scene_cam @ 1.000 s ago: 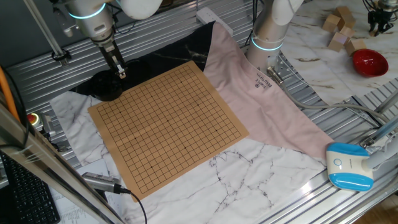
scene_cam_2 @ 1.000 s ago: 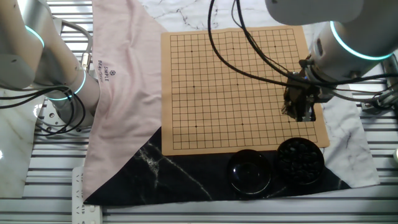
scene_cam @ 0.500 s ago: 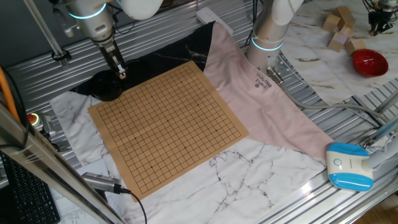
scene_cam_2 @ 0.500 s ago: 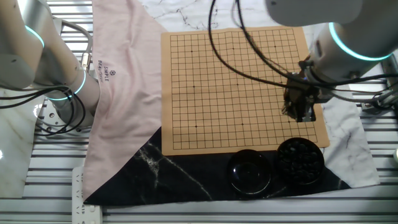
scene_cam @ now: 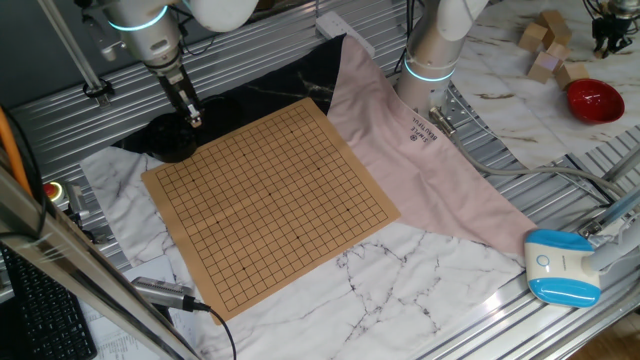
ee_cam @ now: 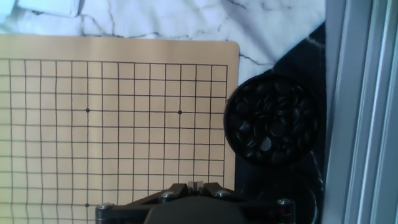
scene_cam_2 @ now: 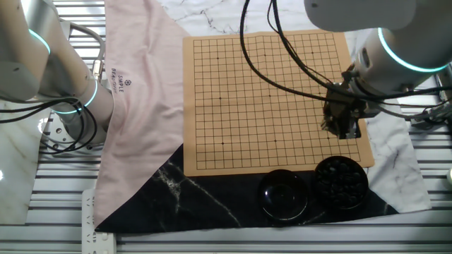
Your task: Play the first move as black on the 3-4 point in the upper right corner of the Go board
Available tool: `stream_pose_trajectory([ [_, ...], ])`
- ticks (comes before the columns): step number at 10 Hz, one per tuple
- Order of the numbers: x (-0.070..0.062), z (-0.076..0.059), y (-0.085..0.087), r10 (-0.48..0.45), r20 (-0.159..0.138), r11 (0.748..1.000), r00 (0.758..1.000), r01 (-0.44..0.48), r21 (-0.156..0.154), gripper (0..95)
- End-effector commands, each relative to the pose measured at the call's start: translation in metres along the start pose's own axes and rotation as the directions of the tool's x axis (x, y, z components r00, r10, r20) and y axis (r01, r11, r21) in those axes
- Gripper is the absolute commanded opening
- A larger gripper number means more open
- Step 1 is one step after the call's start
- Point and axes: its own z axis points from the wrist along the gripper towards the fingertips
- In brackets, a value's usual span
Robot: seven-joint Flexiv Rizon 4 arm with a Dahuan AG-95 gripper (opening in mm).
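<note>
You are looking at the Go board [scene_cam_2: 272, 99] lying flat on the table, one corner over the pink cloth [scene_cam_2: 138, 106], and its grid is showing no stones, so the first black move is not yet made. The bowl of black stones [scene_cam_2: 341, 183] is sitting on the black marbled cloth [scene_cam_2: 212, 197] just off the board's edge, beside an empty black lid [scene_cam_2: 283, 194]; that placement is keeping the supply within a short reach of the arm. The gripper [scene_cam_2: 341, 124] is hanging above the board's edge near that bowl. In the hand view the bowl [ee_cam: 272, 119] is lying ahead and to the right of the fingers, not lined up for a pick. The jaws are closed, but you cannot tell whether a stone is held.
</note>
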Motion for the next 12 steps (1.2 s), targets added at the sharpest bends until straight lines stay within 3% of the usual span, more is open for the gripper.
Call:
stream_pose_trajectory([
  [1, 0.0, 0.0, 0.0, 0.142, 0.012, 0.99, 0.99, -0.142, -0.016, 0.0],
  [4, 0.0, 0.0, 0.0, 0.163, 0.004, 0.986, 0.987, -0.163, -0.039, 0.0],
  [5, -0.003, 0.0, -0.007, 0.133, 0.004, 0.99, 0.991, -0.133, -0.053, 0.0],
  [7, -0.009, 0.001, -0.02, 0.102, 0.003, 0.994, 0.995, -0.102, -0.05, 0.0],
  [12, -0.038, 0.027, -0.062, 0.03, 0.017, 0.999, 0.999, -0.029, -0.035, 0.0],
])
